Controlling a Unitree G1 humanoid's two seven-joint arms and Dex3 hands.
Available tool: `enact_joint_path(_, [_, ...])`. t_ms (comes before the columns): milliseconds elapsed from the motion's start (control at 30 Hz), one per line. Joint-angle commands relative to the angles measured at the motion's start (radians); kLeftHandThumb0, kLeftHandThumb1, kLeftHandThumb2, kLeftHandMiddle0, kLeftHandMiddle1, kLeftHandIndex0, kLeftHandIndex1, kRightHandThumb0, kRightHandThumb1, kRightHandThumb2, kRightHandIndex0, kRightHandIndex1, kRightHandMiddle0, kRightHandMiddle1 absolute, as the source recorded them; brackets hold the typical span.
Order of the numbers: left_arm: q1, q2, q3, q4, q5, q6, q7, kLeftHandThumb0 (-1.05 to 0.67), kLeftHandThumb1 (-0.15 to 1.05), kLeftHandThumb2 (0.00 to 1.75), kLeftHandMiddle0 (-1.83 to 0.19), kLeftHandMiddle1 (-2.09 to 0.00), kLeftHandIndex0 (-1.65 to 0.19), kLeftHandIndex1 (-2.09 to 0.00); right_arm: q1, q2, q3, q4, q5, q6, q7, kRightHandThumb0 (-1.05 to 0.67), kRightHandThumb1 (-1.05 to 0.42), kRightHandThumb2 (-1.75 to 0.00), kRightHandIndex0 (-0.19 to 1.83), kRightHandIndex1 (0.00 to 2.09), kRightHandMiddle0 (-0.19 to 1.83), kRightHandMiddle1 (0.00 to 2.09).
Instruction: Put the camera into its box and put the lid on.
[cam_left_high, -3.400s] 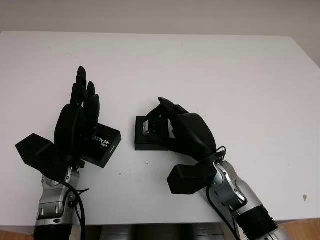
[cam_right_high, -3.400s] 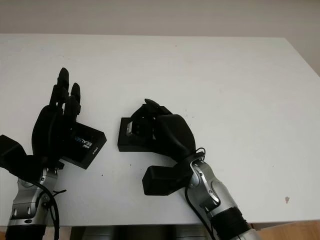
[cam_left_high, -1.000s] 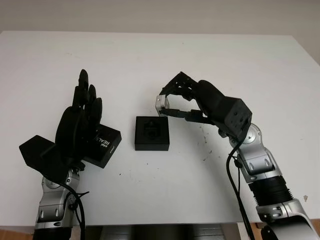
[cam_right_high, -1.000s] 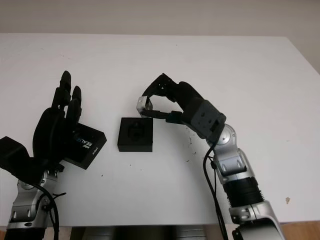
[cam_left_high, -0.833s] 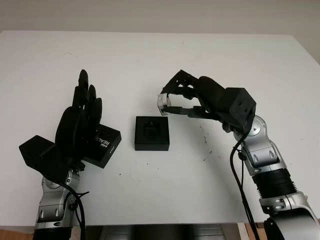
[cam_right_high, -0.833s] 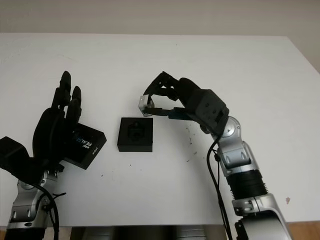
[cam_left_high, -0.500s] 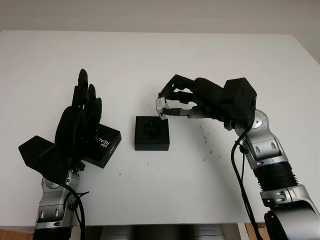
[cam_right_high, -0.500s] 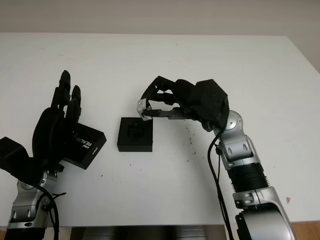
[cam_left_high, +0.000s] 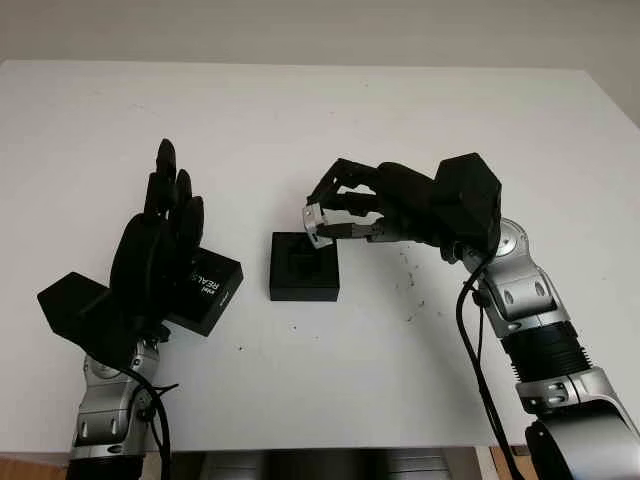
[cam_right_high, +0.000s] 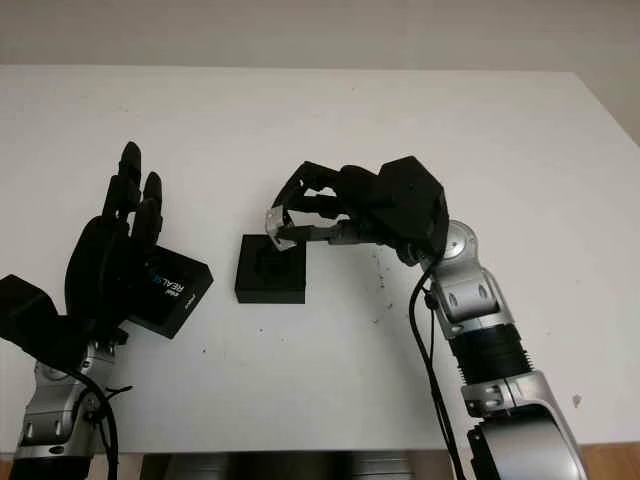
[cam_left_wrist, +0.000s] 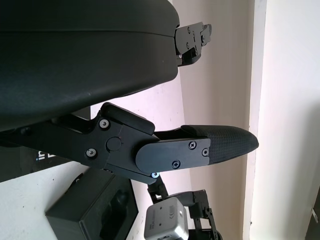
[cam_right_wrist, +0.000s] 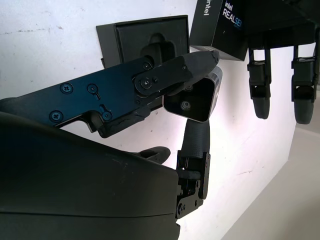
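Since the earlier frames the camera (cam_left_high: 318, 220) has been lifted out of the box and carried up and to the right, and it has now been brought back leftward, so that it is held above the far right corner of the box (cam_left_high: 303, 267). Over the last half second the right robot hand (cam_left_high: 345, 212) has been shifted a little toward the box. The left robot hand and the lid are unchanged in position.

The camera, a small silver block, is pinched between the fingertips (cam_right_wrist: 200, 62) of the right robot hand; in the right wrist view its dark front face with two round lenses is seen, with a finger on either side. It is held clear of the box and is not seated in it.

The box, black and square, is observed on the white table (cam_left_high: 320, 130) with its moulded recess exposed and unoccupied.

The lid (cam_left_high: 208, 290), black with white "REALSENSE" lettering, is noted on the table just left of the box, set at an angle. It is partly covered by the left robot hand (cam_left_high: 160, 245), which is open above the lid's left part and grips nothing.
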Motion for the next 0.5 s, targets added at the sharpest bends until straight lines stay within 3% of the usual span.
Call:
enact_joint_path(0, [0.005,-0.003,-0.001,-0.017,-0.001,-0.004,0.003,-0.77,1.05,0.51,0.19,0.0,0.19,0.0,0.008,-0.005,0.006,-0.005,-0.014,-0.037,-0.009,-0.55,-1.05,-0.11,0.36,0.15,0.46,1.79])
enact_joint_path(467, [0.008,0.0,-0.001,-0.016,0.0,-0.007,-0.001,-0.77,1.05,0.51,0.19,0.0,0.19,0.0,0.024,-0.024,0.049,0.015,-0.123,-0.19,-0.039,-0.53,-1.05,-0.13,0.34,0.12,0.46,1.78])
